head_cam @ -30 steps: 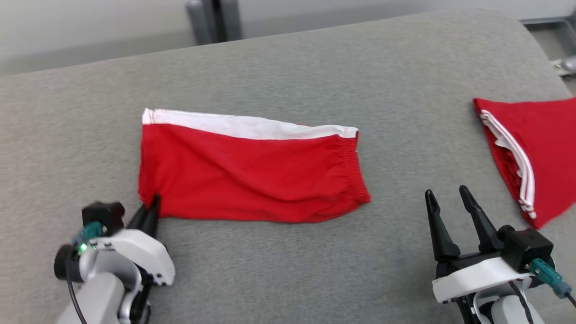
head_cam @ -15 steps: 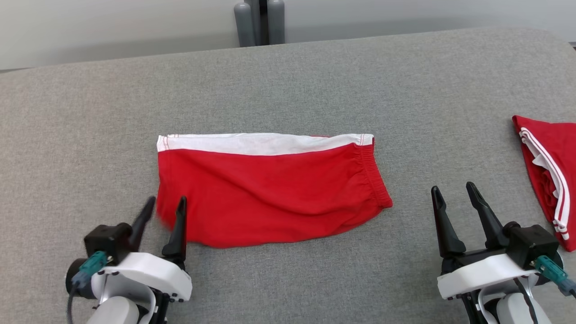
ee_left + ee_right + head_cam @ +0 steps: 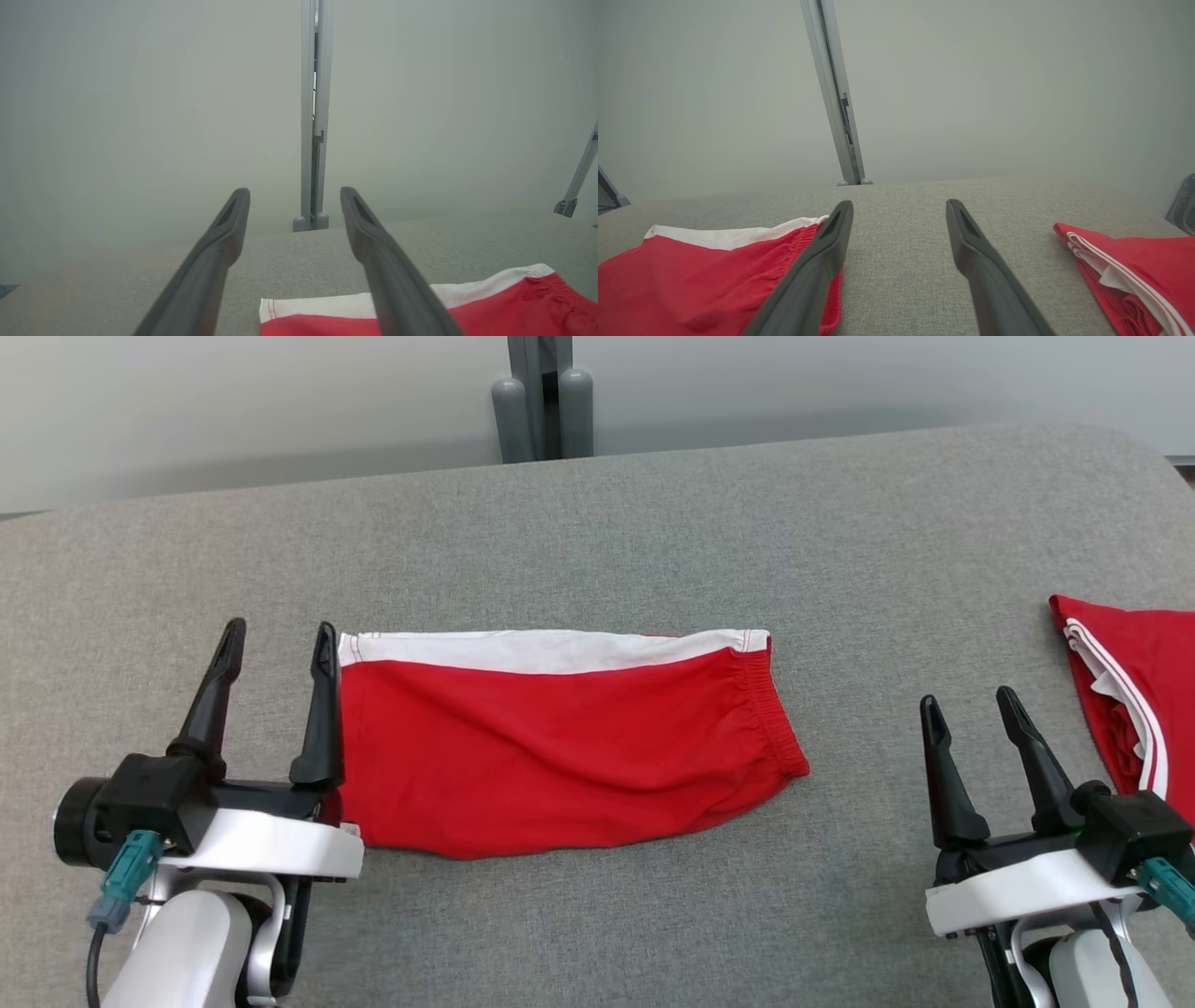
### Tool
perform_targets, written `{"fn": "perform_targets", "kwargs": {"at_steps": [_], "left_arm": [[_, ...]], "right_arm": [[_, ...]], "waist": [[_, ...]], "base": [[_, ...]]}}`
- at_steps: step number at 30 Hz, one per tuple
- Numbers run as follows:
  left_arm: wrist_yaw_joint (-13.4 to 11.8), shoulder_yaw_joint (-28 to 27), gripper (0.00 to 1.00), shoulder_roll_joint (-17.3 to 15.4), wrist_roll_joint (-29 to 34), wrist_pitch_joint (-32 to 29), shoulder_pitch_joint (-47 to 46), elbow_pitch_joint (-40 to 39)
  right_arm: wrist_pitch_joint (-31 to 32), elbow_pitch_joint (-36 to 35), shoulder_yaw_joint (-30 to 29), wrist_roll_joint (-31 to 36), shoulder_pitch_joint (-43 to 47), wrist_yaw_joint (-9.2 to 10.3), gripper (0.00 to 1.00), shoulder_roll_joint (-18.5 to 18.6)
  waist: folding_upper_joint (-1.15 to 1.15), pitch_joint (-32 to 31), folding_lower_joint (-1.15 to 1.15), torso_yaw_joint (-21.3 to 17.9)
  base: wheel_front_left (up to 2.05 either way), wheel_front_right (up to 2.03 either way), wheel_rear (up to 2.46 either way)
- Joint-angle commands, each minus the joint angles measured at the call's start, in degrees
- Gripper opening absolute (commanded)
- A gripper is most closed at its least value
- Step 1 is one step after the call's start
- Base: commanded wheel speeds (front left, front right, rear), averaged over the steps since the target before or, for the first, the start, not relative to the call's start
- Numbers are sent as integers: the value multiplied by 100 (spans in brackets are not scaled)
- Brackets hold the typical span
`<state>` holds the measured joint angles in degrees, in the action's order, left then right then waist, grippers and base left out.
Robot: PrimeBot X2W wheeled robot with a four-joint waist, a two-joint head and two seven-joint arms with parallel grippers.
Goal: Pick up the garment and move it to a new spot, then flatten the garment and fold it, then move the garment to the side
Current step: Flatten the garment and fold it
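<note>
The folded red shorts (image 3: 560, 747) lie flat in the middle of the grey padded surface (image 3: 653, 523), long side running left to right. A white band (image 3: 551, 651) runs along their far edge, and the elastic waistband (image 3: 770, 709) forms their right end.

The left hand (image 3: 279, 628) is at the shorts' left end, its two dark fingers spread wide with nothing between them. Its inner finger (image 3: 322, 709) lines up along the shorts' left edge; whether it touches the cloth cannot be told. In the left wrist view that finger crosses in front of the white band, right of its near corner, while the other finger stands off the cloth, over bare surface.

The right hand (image 3: 967, 698) is well to the right of the shorts' waistband end, over bare surface, fingers equally wide apart and empty.

A second red garment with white stripes (image 3: 1134, 681) lies further right of the shorts, beyond the right hand. A grey post (image 3: 541, 401) stands behind the shorts, past the surface's far edge.
</note>
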<state>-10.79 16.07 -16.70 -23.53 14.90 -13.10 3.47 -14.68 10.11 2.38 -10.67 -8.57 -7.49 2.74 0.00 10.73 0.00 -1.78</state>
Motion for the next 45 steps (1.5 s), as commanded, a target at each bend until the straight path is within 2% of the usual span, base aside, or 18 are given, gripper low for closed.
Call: {"fn": "perform_targets", "kwargs": {"at_steps": [1, 9, 21, 26, 29, 33, 39, 45], "left_arm": [[41, -49, 100, -9, 46, 20, -28, -37], [308, -247, 100, -202, 182, 21, 288, 263], [461, -254, 100, -114, 222, 22, 208, 419], [537, -171, 100, -33, 266, 22, 52, 518], [587, -93, 100, 54, 280, 22, 0, 595], [668, -29, 100, 170, 306, 23, -98, 668], [792, 84, 100, 328, 338, 22, -262, 839], [859, 90, 100, 440, 392, 22, -406, 911]], "right_arm": [[-36, -11, -22, 17, 43, -1, 100, 37], [-17, 74, -73, -40, 182, -1, 100, 37], [10, 97, -91, -50, 72, -1, 100, 36], [145, 135, 337, -98, -226, -1, 100, 27], [232, 399, 707, -161, -428, 0, 100, 43], [446, 1102, 999, -228, -703, 0, 100, 46], [692, 2186, 774, -216, -1111, 0, 100, 42], [999, 2681, 767, -199, -1320, 0, 100, 41]], "waist": [[0, -21, 0, -6], [0, -165, 0, -60], [0, -180, 0, 64], [0, -79, 0, 241], [0, -7, 0, 395], [0, 102, 0, 576], [0, 260, 0, 775], [0, 346, 0, 803]], "base": [[0, 0, 0], [0, 0, 0], [0, 0, 0], [0, 0, 0], [0, 0, 0], [0, 0, 0], [0, 0, 0], [0, 0, 0]]}}
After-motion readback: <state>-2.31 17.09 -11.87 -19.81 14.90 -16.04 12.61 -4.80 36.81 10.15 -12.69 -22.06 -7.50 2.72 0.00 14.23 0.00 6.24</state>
